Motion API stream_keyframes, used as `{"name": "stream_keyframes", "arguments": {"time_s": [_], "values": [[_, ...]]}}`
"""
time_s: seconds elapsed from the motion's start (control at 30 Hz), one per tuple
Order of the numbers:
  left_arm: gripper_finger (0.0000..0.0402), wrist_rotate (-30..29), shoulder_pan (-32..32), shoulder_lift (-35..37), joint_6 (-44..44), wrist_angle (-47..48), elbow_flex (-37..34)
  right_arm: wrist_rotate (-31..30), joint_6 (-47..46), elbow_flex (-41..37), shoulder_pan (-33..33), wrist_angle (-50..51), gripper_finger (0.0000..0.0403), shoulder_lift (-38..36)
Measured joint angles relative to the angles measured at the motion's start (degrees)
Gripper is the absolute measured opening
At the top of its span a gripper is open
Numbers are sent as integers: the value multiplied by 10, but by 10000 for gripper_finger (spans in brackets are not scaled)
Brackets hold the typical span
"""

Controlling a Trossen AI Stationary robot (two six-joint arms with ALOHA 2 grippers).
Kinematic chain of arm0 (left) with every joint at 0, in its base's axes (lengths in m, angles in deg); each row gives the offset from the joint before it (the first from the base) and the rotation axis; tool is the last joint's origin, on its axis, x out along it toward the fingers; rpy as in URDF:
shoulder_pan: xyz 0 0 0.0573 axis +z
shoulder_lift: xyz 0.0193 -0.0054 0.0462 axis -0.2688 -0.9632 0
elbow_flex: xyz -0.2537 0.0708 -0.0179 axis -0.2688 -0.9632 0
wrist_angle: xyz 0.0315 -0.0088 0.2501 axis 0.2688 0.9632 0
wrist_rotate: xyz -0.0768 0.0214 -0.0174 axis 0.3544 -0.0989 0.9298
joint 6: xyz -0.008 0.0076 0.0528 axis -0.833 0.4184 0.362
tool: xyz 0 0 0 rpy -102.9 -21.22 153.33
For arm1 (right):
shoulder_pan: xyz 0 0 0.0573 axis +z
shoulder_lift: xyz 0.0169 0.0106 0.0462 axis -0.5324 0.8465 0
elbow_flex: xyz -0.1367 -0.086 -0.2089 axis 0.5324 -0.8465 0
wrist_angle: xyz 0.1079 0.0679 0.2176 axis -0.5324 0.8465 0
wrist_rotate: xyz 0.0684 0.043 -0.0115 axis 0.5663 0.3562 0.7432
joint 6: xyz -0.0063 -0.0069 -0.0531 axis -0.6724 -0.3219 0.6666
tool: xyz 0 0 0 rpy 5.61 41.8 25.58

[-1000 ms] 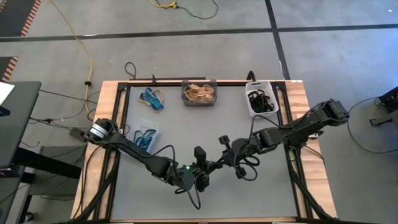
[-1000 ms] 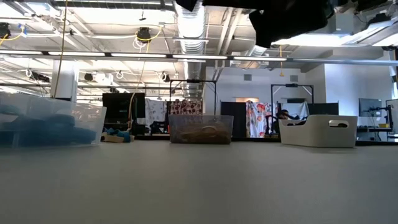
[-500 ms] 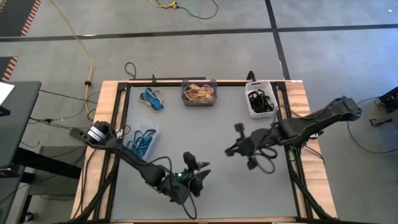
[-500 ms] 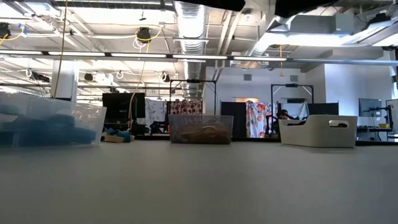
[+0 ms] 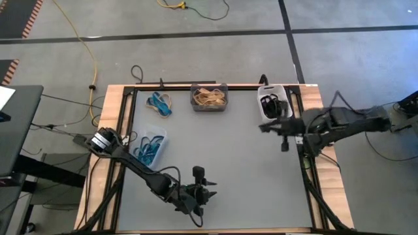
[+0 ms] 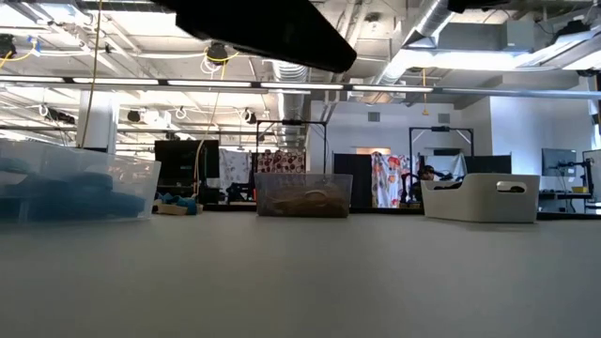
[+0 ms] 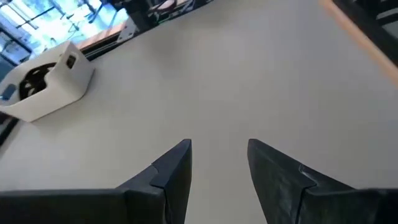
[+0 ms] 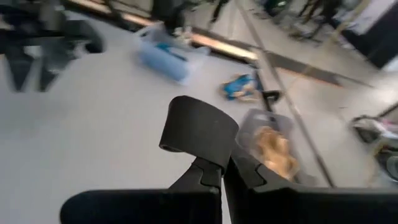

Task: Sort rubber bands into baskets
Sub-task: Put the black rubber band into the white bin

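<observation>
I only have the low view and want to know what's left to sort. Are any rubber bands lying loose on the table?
Observer: Yes, a small pile of blue rubber bands lies on the grey table top at its far left, outside every basket.
Operator: Where's the left hand?
Observer: The left hand is near the table's front edge, fingers apart, holding nothing.
Operator: And the right?
Observer: The right hand is shut, beside the white plastic basket.

We see two baskets (image 5: pixel 209 96) along the table's (image 5: pixel 215 150) far edge and one at its left side, left gripper (image 5: pixel 208 194) near, right gripper (image 5: pixel 269 128) beside the white basket (image 5: pixel 274 106).
</observation>
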Motion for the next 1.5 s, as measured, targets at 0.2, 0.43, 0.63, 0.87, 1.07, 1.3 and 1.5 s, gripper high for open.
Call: {"name": "stream_keyframes", "arguments": {"time_s": [0.2,0.43,0.63,0.87,1.07,1.3,1.5], "values": [[149,26,10,0,-2,-69,-28,0,57,0,-114,10,27,-47],[148,27,19,0,-21,-83,-31,-1,86,0,-302,20,27,-39],[148,27,20,0,-35,-84,-31,0,90,0,-446,5,27,16],[148,27,20,0,-44,-83,-31,2,71,0,-578,-15,27,116],[148,25,20,0,-58,-82,-31,54,28,0,-669,-22,27,213],[148,25,19,0,-76,-77,-31,110,-10,0,-712,-22,33,327],[148,25,19,0,-77,-76,-31,132,-15,0,-714,2,34,404]]}}
